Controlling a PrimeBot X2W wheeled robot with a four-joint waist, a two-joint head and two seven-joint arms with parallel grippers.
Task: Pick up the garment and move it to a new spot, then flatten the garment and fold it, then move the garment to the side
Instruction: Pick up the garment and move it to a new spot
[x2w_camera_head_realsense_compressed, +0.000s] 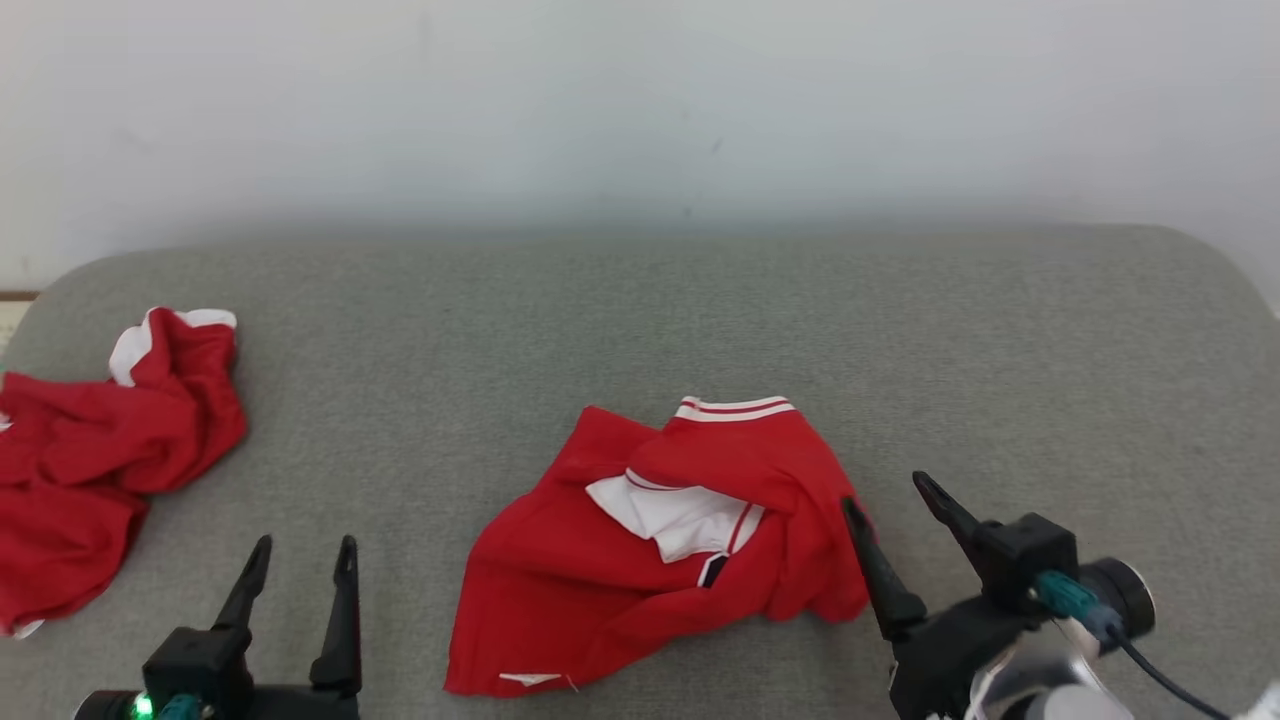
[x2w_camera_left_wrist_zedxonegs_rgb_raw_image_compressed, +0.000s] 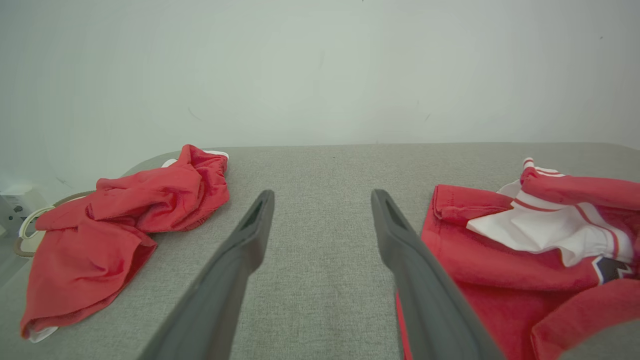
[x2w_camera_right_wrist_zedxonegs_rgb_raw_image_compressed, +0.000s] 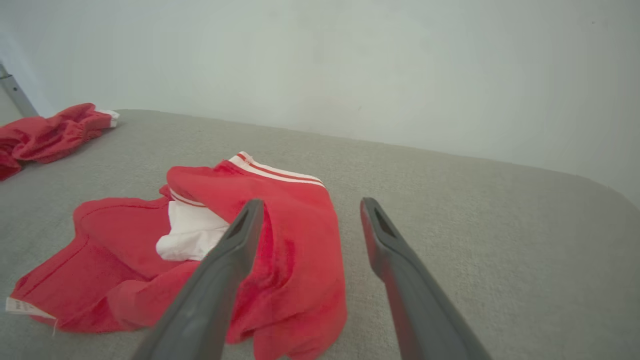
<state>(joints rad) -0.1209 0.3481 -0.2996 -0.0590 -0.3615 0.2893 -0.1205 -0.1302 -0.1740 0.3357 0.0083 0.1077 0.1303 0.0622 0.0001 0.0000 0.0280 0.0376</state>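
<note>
- The garment (x2w_camera_head_realsense_compressed: 600, 580) lies crumpled on the grey bench (x2w_camera_head_realsense_compressed: 640, 320), near the front edge and a little right of centre.
- It is red, with a white panel folded into its middle and a red-and-white striped band along its far edge.
- A small white label shows at its near left corner, and a small dark patch sits just below the white panel.
- The right end effector (x2w_camera_head_realsense_compressed: 888, 495) sits at the garment's right edge, with its fingers spread apart and nothing between them.
- In the head view its inner finger overlaps the red cloth, and in the right wrist view that finger crosses the cloth while the other stands over bare bench.
- Whether the inner finger touches the cloth is hard to tell; it may only hang just above it.
- A dark cable with a teal plug runs from the right wrist.
- The left end effector (x2w_camera_head_realsense_compressed: 305, 548) stands over bare bench to the garment's left, released, with its fingers wide and empty.
- In the left wrist view the garment's left hem lies just beside its right finger.
- A green light glows at its base.
- A second red heap (x2w_camera_head_realsense_compressed: 90, 450) with white trim lies bunched at the bench's far left, well apart from the garment.
- A plain pale wall (x2w_camera_head_realsense_compressed: 640, 100) rises behind the bench.
</note>
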